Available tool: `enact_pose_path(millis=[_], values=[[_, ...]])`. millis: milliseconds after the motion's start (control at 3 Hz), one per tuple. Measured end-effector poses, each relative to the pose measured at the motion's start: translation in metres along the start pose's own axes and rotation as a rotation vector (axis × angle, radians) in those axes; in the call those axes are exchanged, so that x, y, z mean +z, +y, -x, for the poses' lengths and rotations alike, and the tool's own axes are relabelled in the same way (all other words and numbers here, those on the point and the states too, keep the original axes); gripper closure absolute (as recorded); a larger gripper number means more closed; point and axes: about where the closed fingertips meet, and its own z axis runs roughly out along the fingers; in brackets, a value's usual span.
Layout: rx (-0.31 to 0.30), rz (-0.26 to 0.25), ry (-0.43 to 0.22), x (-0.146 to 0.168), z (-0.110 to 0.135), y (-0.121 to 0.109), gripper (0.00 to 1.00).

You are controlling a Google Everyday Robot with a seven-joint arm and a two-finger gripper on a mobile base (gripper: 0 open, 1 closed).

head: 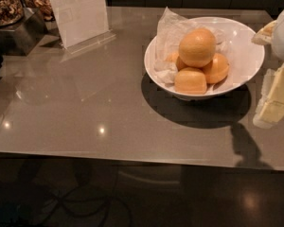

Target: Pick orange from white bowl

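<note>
Far L corner: a tray of what looks like nuts (pixel 4 6), then a clear sign stand (pixel 78 15) w/ a pale sheet in it. Both are well apart from the job.

R of centre on the glossy table (pixel 85 103) sits the white bowl (pixel 246 39), lined w/ crumpled paper (pixel 168 30). The orange (pixel 197 47) rides on top of the pile. It rests on a squat orange (pixel 190 81) at the near side and a smaller, deeper-coloured one (pixel 217 68) to its R. A 4th fruit peeks out at L, mostly hidden.

The gripper (pixel 274 86) is at the R edge, just beside the bowl's rim and not yet over it. It's set wide.

So it looks like approach stage, nothing grasped. I'd say bring it L over the rim, then straight down on the top fruit, centred across its widest part. Close gently, since a skewed squeeze on smooth round skin could squirt it out. Lift vertical so the two below don't roll, and keep off the paper standing up at far L.
</note>
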Motion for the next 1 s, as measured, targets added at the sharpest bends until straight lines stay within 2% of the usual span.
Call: enact_pose_path(millis=[333, 667, 1000], values=[[0.009, -0.009, -0.011, -0.001, 0.002, -0.001, 0.0], [-0.006, 0.012, -0.074, 0.008, 0.026, -0.011, 0.0], [-0.039, 0.04, -0.164, 0.024, 0.062, -0.029, 0.0]])
